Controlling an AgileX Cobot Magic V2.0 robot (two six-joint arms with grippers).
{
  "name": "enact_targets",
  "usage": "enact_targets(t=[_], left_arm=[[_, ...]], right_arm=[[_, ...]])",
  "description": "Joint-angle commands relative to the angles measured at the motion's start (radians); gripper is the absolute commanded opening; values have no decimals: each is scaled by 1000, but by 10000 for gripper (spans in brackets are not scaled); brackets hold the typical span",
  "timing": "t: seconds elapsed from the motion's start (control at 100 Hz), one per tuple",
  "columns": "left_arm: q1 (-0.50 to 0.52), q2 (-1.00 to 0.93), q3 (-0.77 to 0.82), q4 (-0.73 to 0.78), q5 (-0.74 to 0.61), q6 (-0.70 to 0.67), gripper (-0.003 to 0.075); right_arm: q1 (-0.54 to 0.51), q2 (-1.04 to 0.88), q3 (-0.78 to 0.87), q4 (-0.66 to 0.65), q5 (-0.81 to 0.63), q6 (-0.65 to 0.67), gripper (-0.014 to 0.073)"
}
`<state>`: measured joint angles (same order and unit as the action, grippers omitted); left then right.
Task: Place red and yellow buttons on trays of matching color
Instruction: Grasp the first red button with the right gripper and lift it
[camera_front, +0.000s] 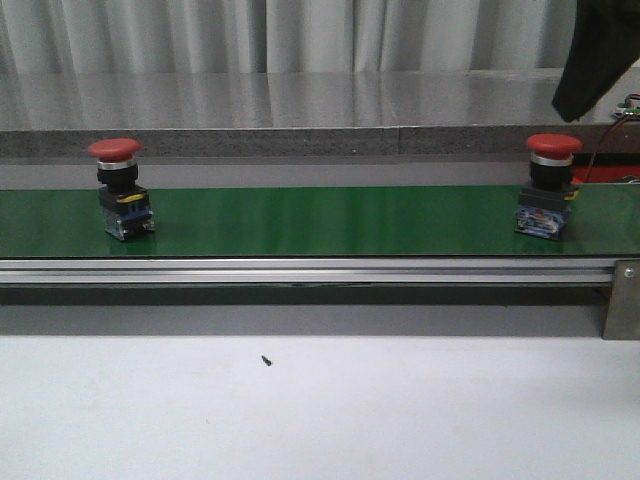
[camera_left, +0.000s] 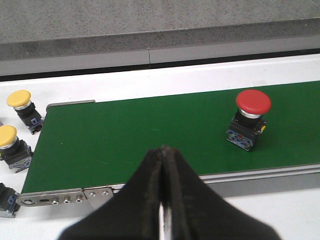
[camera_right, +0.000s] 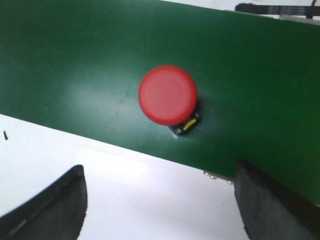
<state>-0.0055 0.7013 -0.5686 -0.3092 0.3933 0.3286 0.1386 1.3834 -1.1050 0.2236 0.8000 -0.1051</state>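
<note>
Right gripper (camera_right: 160, 200) hangs with its fingers wide apart and nothing between them; I read it as poised above the green belt (camera_front: 320, 220), with one red button (camera_right: 168, 95) standing upright just ahead of the gap, not touched. Left gripper (camera_left: 163, 165) has its fingers pressed together on nothing, and sits over the near edge of the belt; the other red button (camera_left: 252, 104) stands on the belt well off to one side of it.

Progress, in my judgement: nothing is placed yet. Both red buttons I can see stand on the belt, and two yellow buttons (camera_left: 18, 99) (camera_left: 7, 136) sit off the belt's end, beyond the left gripper's other side.

Not verifiable: I see part of a red tray behind the belt at the front view's right edge but no yellow tray in any view, so I cannot say where the yellow buttons must go. A dark part (camera_left: 5, 197) at the picture's edge is cut off; I cannot tell whether it is another button. A dark shape (camera_front: 600, 55) fills the front view's upper corner, probably the right arm.
</note>
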Motion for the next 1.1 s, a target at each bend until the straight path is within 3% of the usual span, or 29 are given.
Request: enact_targets(t=[0.0,0.32,0.39,0.52,0.57,0.82,1.09], left_arm=[[-8,-5,-26,-19,-75,1,-20],[-8,-5,-26,-19,-75,1,-20],[-8,-5,-26,-19,-71,1,-20],[-8,-5,-26,-19,-71,1,-19],[-8,-5,-26,-19,-71,1,-20],[-8,-5,-26,-19,-71,1,-20],[-8,-5,-26,-19,-71,1,-20]], right_arm=[[1,20,-59,-6,-52,-11,591],[-4,202,-151,-76,-74,-10,569],[-8,227,-165,-76,-48,-7,480],[-8,234,-176,-75,9,-6,230],[-8,229,-183,-75,30,-6,179],[-74,212,-325,-76,151,-6,216],[-320,240,-458,-77,147,-11,216]])
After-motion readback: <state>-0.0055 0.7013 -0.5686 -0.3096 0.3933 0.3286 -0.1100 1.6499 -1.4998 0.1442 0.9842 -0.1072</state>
